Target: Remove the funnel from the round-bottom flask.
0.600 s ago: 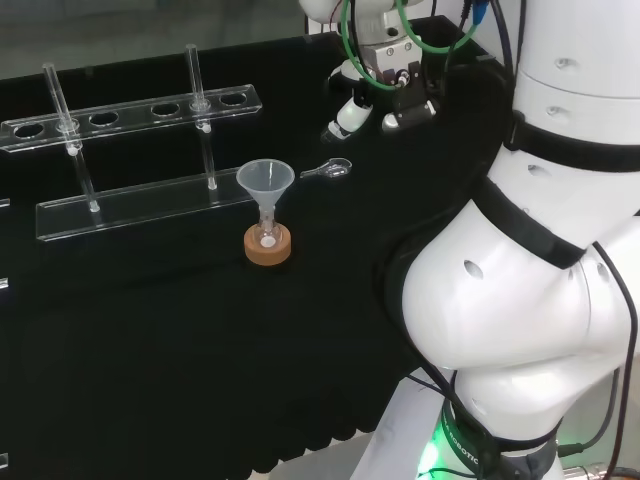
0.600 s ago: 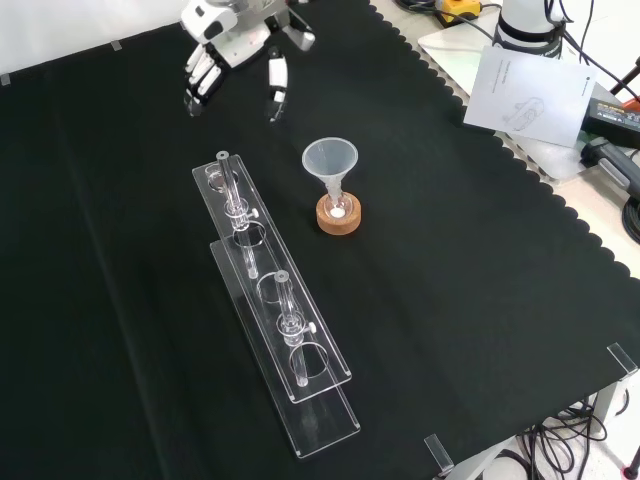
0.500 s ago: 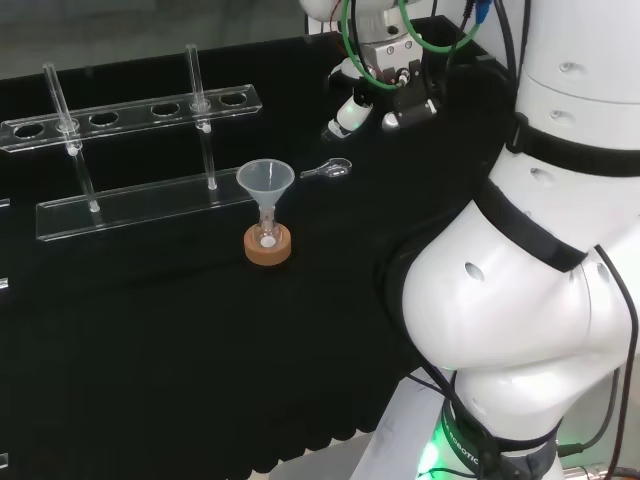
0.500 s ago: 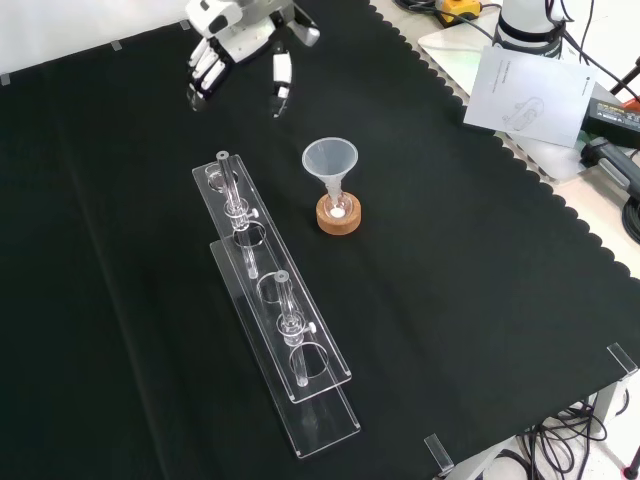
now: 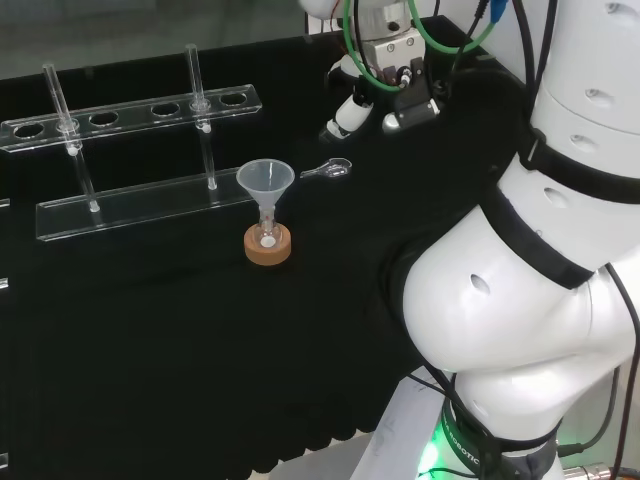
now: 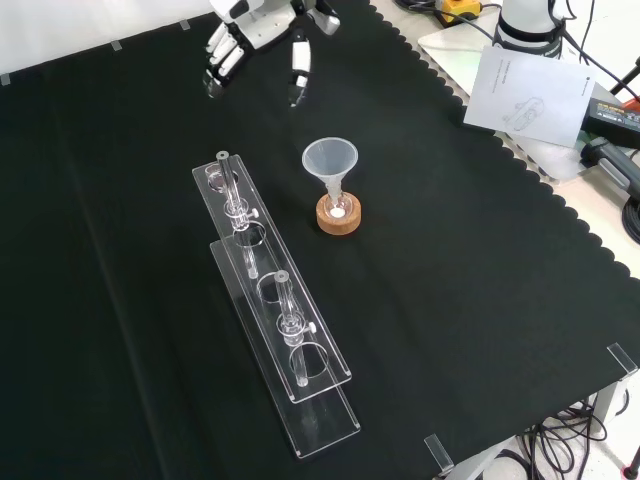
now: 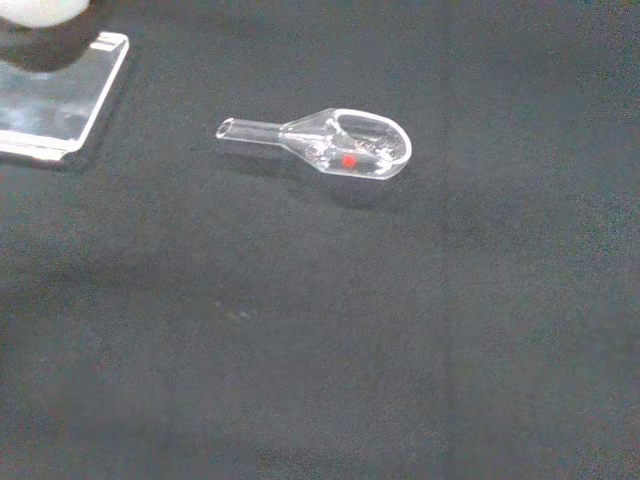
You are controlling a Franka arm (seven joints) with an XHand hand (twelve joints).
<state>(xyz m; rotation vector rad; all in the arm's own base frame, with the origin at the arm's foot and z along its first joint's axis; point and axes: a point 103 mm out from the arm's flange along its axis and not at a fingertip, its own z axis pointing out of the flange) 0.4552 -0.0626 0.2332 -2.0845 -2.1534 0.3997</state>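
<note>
**Hand hangs open above the cloth, funnel seated in the flask**

Front view puts the hand (image 6: pixel 262 30) at the top edge, above the cloth (image 6: pixel 120 300), its fingers (image 6: pixel 222 55) spread and pointing downward with the thumb (image 6: pixel 299 62) set apart from them; nothing lies between them, so it holds nothing. Below the hand in this view, well apart from it, the funnel (image 6: pixel 330 160) sits upright with its stem down in the neck of the round-bottom flask (image 6: pixel 337 205), which rests on a cork ring (image 6: pixel 338 217). To the lower left of the hand, a clear test-tube rack (image 6: pixel 275 330) runs diagonally down the cloth, with two glass tubes (image 6: pixel 232 190) standing in it.

Head view looks at the hand (image 5: pixel 385 75) from behind, beside the arm's big white links (image 5: pixel 560 300); a white fingertip (image 5: pixel 340 122) points down toward the cloth. Here the funnel (image 5: pixel 265 182) stands below and to the left of the hand, and a small clear glass scoop (image 5: pixel 328 171) lies on the cloth between them, nearer the hand.

Wrist view gives that scoop (image 7: pixel 330 145) close: lying on its side on the cloth, apart from the rack's corner (image 7: pixel 60 95), with a tiny red speck in its bowl, which the other views cannot resolve.
</note>
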